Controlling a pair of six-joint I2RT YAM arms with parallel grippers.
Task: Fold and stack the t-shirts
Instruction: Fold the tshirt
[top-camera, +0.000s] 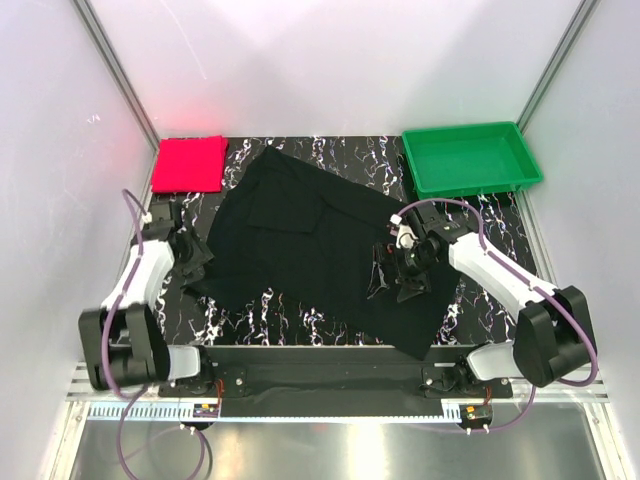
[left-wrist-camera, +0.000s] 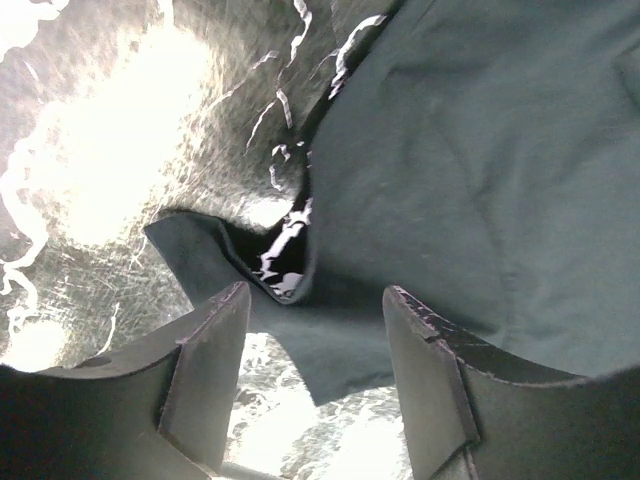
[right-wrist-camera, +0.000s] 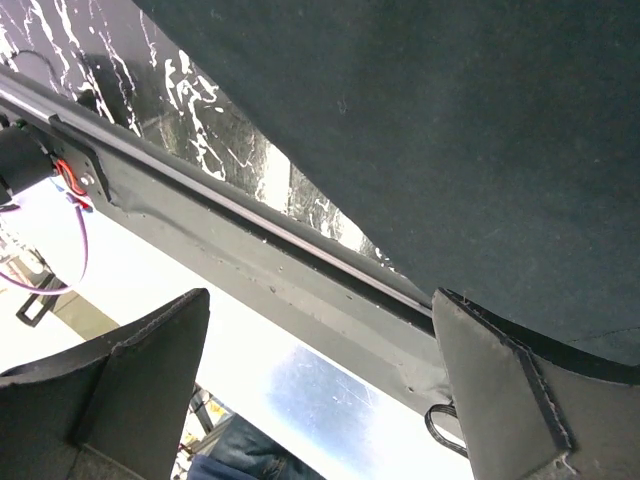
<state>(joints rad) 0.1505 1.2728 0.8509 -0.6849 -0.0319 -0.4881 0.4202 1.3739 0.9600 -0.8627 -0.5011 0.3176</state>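
Both sets of jaws spread. A curled edge of the black t-shirt (left-wrist-camera: 480, 180) lies just ahead of the left gripper (left-wrist-camera: 315, 293), unpinched, probably lined up for a fold grab. The right gripper (right-wrist-camera: 322, 298) hovers over the opposite side. The folded red t-shirt (top-camera: 188, 164) sits well beyond.

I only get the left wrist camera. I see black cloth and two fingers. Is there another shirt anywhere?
Observer: Yes, a red t-shirt lies folded in the far left corner of the table.
Operator: What is the other arm doing?
Observer: The right gripper is open, hovering above the near right part of the black t-shirt.
Operator: Is there anything else out there?
Observer: A green tray sits in the far right corner.
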